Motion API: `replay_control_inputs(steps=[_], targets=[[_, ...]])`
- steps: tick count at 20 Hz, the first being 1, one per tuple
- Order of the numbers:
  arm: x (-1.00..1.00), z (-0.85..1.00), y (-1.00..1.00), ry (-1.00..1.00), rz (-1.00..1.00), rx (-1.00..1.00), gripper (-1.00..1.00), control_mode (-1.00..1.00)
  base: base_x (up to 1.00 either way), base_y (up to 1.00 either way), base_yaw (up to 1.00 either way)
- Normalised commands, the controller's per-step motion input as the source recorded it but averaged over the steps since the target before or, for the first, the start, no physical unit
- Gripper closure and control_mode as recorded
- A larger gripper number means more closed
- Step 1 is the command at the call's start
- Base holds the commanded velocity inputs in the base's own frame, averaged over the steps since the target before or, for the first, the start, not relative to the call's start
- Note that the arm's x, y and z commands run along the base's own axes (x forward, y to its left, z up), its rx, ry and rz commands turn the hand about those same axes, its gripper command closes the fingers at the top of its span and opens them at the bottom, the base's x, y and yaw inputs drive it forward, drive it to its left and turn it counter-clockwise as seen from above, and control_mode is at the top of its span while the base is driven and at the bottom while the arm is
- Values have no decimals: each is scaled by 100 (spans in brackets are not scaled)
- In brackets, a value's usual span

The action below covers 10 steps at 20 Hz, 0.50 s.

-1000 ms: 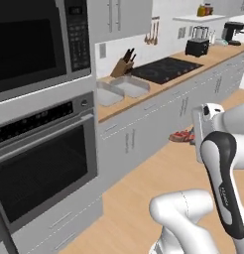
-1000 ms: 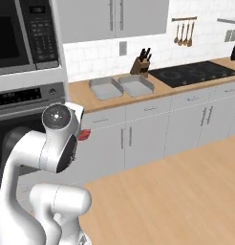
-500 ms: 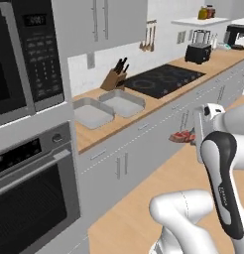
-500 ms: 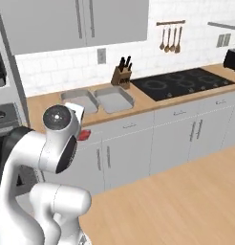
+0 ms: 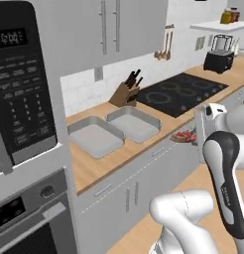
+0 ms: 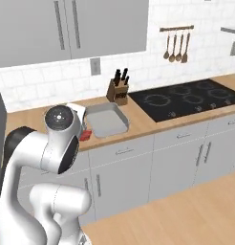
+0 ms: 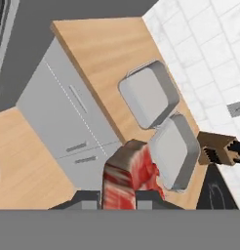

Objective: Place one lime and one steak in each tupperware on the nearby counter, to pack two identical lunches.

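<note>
Steak, a raw red slab (image 7: pixel 128 177), clamped in the gripper (image 7: pixel 119 197); two empty grey rectangular tupperware trays (image 7: pixel 149 94) lie just ahead on the light-brown wooden counter (image 7: pixel 100 46).

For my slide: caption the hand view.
Gripper shut on a steak, above the counter with two empty tupperwares.

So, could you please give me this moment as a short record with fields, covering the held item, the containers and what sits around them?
held item: steak, red and marbled, clamped between the jaws
gripper: shut on the steak
tupperwares: two grey trays, left tupperware and right tupperware, side by side, both empty
counter: light-brown wood, grey fronts below
beside the trays: knife block, then black cooktop
</note>
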Motion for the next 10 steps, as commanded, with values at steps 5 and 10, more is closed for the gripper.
replay_control_inputs(steps=[5, 10], targets=[[0, 0, 0, 0, 0, 0, 100, 100, 100, 0, 30], [0, 0, 0, 0, 0, 0, 100, 100, 100, -18, 35]])
